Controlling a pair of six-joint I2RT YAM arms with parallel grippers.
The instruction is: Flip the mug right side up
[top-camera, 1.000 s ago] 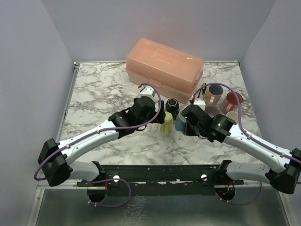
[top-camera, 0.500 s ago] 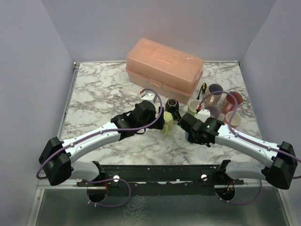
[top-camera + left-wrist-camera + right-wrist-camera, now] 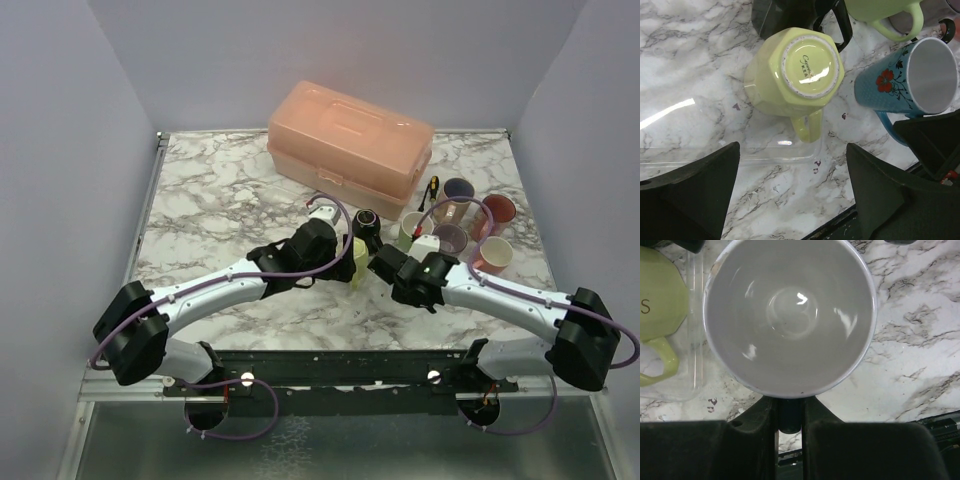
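My left jaws, wide apart, are poised over the green mug (image 3: 792,70), which sits base-up on the counter (image 3: 690,50) at upper centre of my left wrist view, presumably for flipping. My right jaws are clamped on the blue mug's (image 3: 882,87) handle, holding it tilted at the frame's right.

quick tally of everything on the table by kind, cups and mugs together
mugs and cups: 8 (yellow-green, black, pale green, blue floral, tan, red, lavender, cream)
storage case: 1
small black tool: 1
total: 10
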